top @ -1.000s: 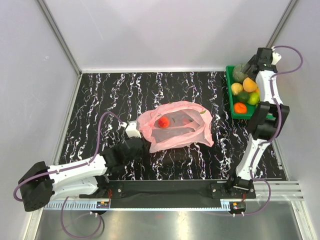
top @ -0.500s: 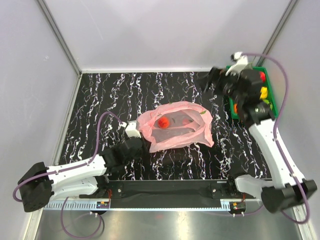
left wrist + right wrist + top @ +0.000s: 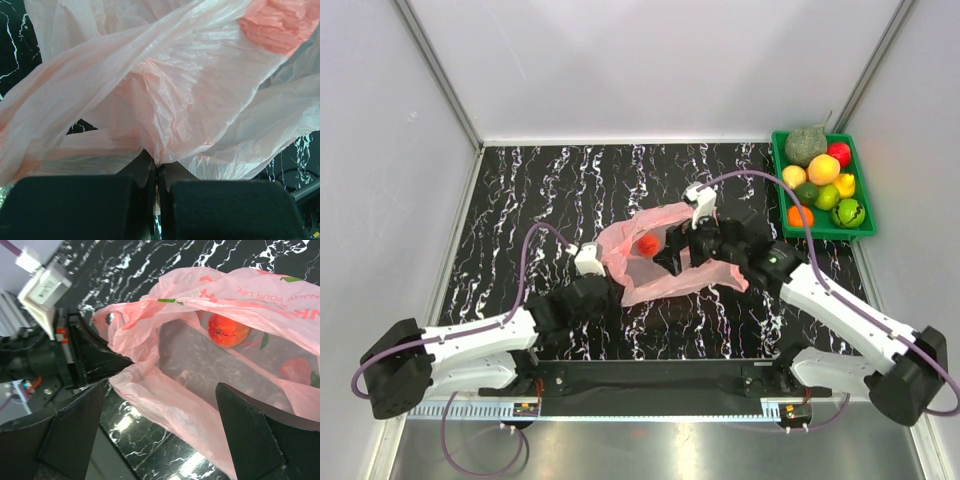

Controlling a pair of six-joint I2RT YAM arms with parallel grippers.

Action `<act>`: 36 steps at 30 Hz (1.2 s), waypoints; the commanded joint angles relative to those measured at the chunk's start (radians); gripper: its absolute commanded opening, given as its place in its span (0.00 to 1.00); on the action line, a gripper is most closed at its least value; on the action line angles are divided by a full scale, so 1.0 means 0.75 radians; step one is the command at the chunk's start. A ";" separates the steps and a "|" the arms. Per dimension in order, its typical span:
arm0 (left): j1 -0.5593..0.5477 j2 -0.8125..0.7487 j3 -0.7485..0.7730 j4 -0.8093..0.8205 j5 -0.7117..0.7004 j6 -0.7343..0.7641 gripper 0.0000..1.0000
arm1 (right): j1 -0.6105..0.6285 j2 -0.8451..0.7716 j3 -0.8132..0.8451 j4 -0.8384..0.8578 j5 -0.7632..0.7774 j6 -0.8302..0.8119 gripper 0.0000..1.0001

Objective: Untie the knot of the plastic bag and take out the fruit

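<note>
Since half a second earlier the right arm had swung off the green tray and down toward the middle of the black marbled table, while the left arm had kept its place. With that move the right gripper hung over the mouth of the plastic bag, its two fingers spread wide and holding nothing. The bag lay crumpled near the table's centre, its mouth gaping toward the right wrist camera. At the bag's 8 o'clock edge the left gripper was clamped tight on a pinch of the thin pink film, which fanned up and away from the closed jaws. Inside the bag, toward its 10 o'clock side, sat an orange-red fruit resting on the bottom layer of plastic. At 4 o'clock from it a peach-coloured patch showed in the film, and I could not tell whether it was fruit or print. The tray stood at the table's 2 o'clock corner, holding small round fruits in yellow, green and orange, with a grey-green melon and a red fruit at its far end
</note>
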 commanded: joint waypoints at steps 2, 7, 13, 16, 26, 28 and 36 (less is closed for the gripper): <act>0.002 0.023 -0.007 0.086 0.019 -0.014 0.00 | 0.051 0.142 0.068 0.088 0.200 -0.108 1.00; 0.002 0.031 -0.007 0.096 0.021 -0.018 0.00 | 0.142 0.350 0.062 0.118 0.311 -0.118 1.00; 0.002 0.050 0.005 0.096 0.031 -0.018 0.00 | 0.192 0.547 -0.004 0.251 0.681 -0.044 1.00; 0.002 0.038 0.009 0.088 0.027 -0.016 0.00 | 0.194 0.582 -0.051 0.309 0.769 0.013 1.00; 0.002 0.064 0.011 0.096 0.025 -0.024 0.00 | 0.194 0.727 -0.039 0.623 0.685 -0.065 1.00; 0.002 0.064 0.013 0.098 0.025 -0.026 0.00 | 0.192 0.774 -0.008 0.656 0.679 -0.085 1.00; 0.002 0.056 0.034 0.086 0.025 -0.016 0.00 | 0.194 0.944 0.056 0.822 0.744 -0.132 1.00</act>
